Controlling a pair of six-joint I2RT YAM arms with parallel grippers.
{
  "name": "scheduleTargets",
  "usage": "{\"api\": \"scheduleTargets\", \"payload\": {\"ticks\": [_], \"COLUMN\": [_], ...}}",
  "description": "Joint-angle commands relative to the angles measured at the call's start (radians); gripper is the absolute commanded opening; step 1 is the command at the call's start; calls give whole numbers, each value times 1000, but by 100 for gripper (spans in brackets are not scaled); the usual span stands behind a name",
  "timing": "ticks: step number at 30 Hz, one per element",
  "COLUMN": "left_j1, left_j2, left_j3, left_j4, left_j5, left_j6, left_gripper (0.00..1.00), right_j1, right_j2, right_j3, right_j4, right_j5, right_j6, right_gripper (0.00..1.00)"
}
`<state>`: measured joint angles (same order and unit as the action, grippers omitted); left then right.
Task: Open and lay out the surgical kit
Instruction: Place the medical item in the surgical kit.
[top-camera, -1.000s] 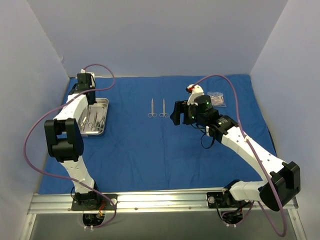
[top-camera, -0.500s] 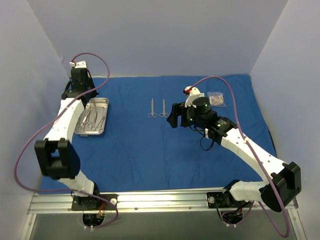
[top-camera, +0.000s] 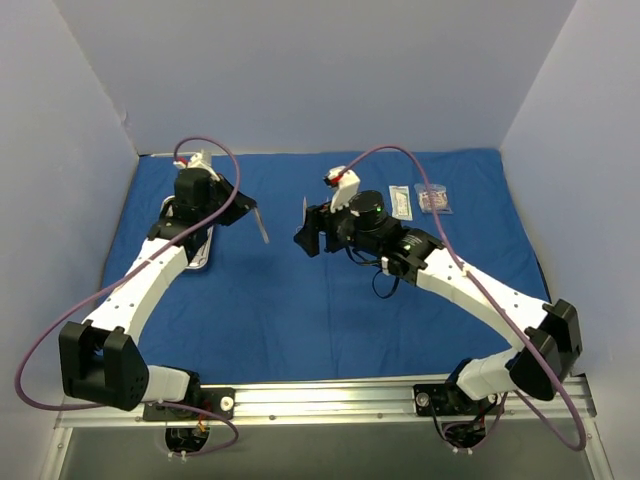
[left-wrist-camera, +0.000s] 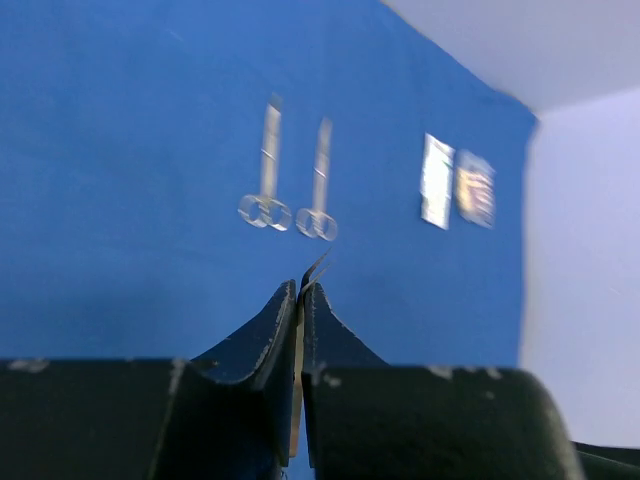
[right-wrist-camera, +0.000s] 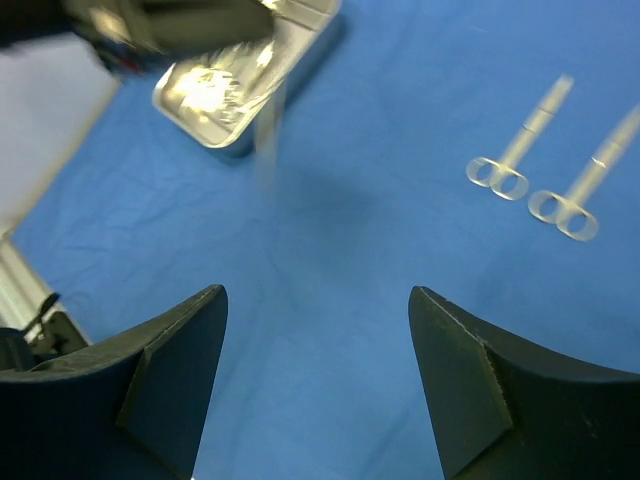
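Pale walls (top-camera: 300, 70) close in the blue cloth (top-camera: 300, 320) on 3 sides, and a metal rail (top-camera: 330, 398) runs along the near edge; a purple cable (top-camera: 45, 300) loops off each arm, and neither touches the things laid out. From above, my right arm's wrist hides most of the 2 clamps (left-wrist-camera: 266, 165); only 1 tip shows there. My left arm lies across the tray (right-wrist-camera: 290, 65), so the overhead view shows just a sliver of it.

The tray sits toward the left side of the cloth; my right wrist camera shows it blurred, with bright glare inside, and I cannot tell what is in it.

The clamps lie side by side near the middle of the cloth, close but not touching, rings toward the near edge; the 2 packets (top-camera: 401, 201) lie next to each other right of centre, toward the far edge.

My left gripper (left-wrist-camera: 300, 292) is pinched nearly closed on the tweezers (left-wrist-camera: 314, 268), whose tips poke out past the fingers; it holds them above the cloth, just right of the tray, tips aimed toward the clamps. My right gripper (right-wrist-camera: 315, 300) has its jaws wide and holds nothing; it hovers over bare cloth between the tray and the clamps, and the blurred tweezers hang ahead of it.
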<state>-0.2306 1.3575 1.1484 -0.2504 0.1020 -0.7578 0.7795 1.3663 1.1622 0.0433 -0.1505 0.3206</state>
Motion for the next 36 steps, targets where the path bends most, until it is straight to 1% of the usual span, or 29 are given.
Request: {"api": "scheduleTargets", "payload": {"ticks": [1, 3, 7, 10, 11, 13, 19, 22, 23, 25, 30, 31, 34, 36], "left_j1": [-50, -64, -98, -102, -104, -108, -119, -127, -130, -134, -139, -142, -144, -144], "left_j2": [-61, -67, -81, -93, -95, -103, -113, -113, -115, -118, -118, -118, -117, -116], "left_j3": [-27, -49, -61, -65, -67, -70, -78, -75, -78, -79, -79, -79, -85, -87], "left_j4": [161, 197, 215, 217, 220, 220, 224, 224, 229, 234, 234, 232, 234, 232], "left_j5": [51, 59, 62, 61, 65, 67, 73, 79, 79, 85, 91, 93, 94, 100], "left_j6": [-133, -172, -184, -181, -183, -179, -170, -163, -161, -160, -153, -152, -150, -153], "left_gripper": [9, 9, 9, 9, 9, 9, 9, 9, 9, 9, 9, 9, 9, 9], "right_j1": [50, 73, 99, 110, 113, 113, 115, 115, 115, 115, 115, 115, 115, 115], "right_j2": [53, 95, 151, 185, 191, 206, 231, 235, 237, 241, 248, 246, 240, 238], "right_j3": [76, 112, 155, 182, 186, 198, 220, 226, 229, 231, 228, 226, 222, 215], "right_j4": [63, 63, 58, 46, 40, 38, 30, 27, 27, 27, 24, 24, 21, 18], "right_j5": [3, 12, 42, 71, 84, 91, 111, 118, 120, 123, 137, 138, 147, 147], "right_j6": [0, -5, -11, -17, -18, -18, -29, -35, -37, -37, -34, -34, -34, -31], "right_gripper": [68, 66, 60, 56, 53, 50, 34, 29, 26, 21, 14, 9, 1, 0]}}
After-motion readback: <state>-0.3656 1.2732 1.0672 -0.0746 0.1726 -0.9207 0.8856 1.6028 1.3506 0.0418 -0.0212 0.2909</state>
